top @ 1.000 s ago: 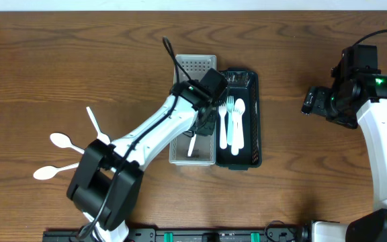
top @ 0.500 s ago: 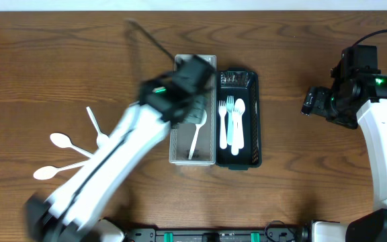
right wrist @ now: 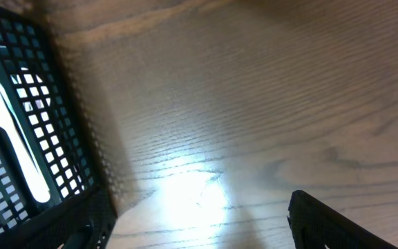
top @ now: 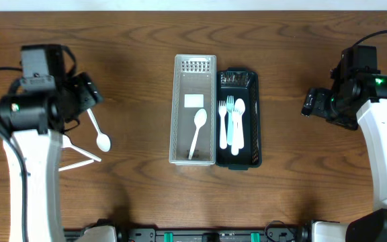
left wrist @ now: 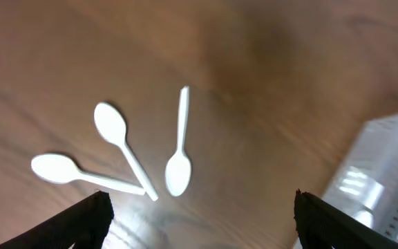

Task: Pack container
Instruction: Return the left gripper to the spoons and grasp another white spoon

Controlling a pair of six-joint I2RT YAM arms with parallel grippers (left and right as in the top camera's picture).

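White plastic spoons, five counted plainly. Three loose spoons (left wrist: 111,124) (left wrist: 57,168) (left wrist: 178,171) lie on the wooden table (top: 140,54) at its left side: two have crossed handles and the third lies just beside them, apart. From overhead the left arm hides most of that crossed pair. One packed spoon (top: 197,130) lies lengthwise, bowl uppermost, in the clear container (top: 175,114) at the table's middle, below a small white label (top: 193,101). Containers, two: the clear one and a black basket (top: 256,114), side by side and touching. The basket holds four pale pieces in a row: three forks (top: 223,121) (top: 230,107) and one spoon. Arms, two. The left gripper (left wrist: 202,211) hangs above the loose spoons with its fingers spread wide and nothing between them, grasping no item. The right gripper (right wrist: 199,214) hangs over bare wood just right of the basket, its fingers likewise spread and empty. Changes against a second ago: the left arm then reached across the clear container, with its gripper low inside it. It has since swung back to the far left of the table, and the jaws have parted. The packed spoon, then under the gripper, now lies free on the container floor. The right arm, the basket's contents and the three loose spoons stand as they did.
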